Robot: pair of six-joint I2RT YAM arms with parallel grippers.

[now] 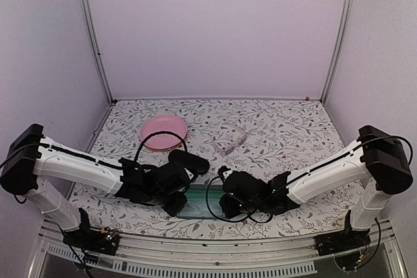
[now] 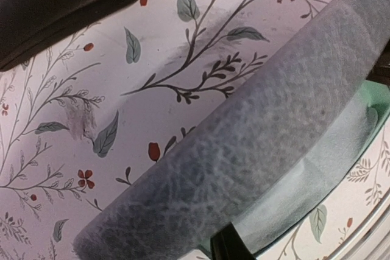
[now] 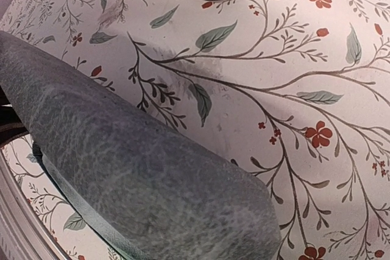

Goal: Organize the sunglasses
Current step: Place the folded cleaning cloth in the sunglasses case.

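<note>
Top external: sunglasses [image 1: 232, 140] beyond right gripper [image 1: 225, 206]

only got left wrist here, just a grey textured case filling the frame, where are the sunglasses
observer: in the top view a pale pink-framed pair lies open beyond both arms, just right of a pink plate.
operator: where's the right arm
observer: the right gripper is at the far end of the same grey-blue case, facing the left gripper across it.
operator: and the dark thing top left of my view
observer: from above it's a black rounded thing, probably another case, sitting just behind the left gripper.
</note>
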